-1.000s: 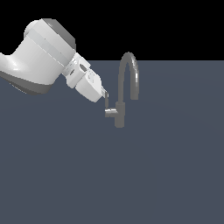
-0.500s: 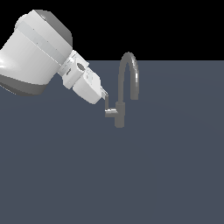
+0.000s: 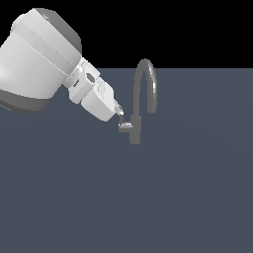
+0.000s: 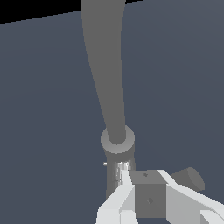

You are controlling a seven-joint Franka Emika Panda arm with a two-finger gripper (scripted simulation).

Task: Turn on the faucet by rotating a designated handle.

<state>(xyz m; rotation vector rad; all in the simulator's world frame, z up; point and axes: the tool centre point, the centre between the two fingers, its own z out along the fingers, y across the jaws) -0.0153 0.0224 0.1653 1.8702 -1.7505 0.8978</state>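
Observation:
The faucet [image 3: 135,129] is a small grey tap with a tall arched spout [image 3: 147,84] on a short upright body. It stands on the dark grey surface. The handle [image 3: 124,128] is a short grey stub and lever sticking out of the body toward the exterior view's left. My gripper [image 3: 119,112] comes down from the upper left, its fingers together and its tips right at the handle. In the wrist view the faucet's collar [image 4: 117,141] lies just beyond my fingers [image 4: 117,202]. The stub end [image 4: 191,178] shows beside them, and the lever is mostly hidden.
A flat dark grey surface [image 3: 188,188] spreads around the faucet. The big white arm links [image 3: 37,59] fill the upper left of the exterior view.
The big arm links have swung up and toward the camera. The hand has tilted slightly down at the handle. The handle shows no clear turn.

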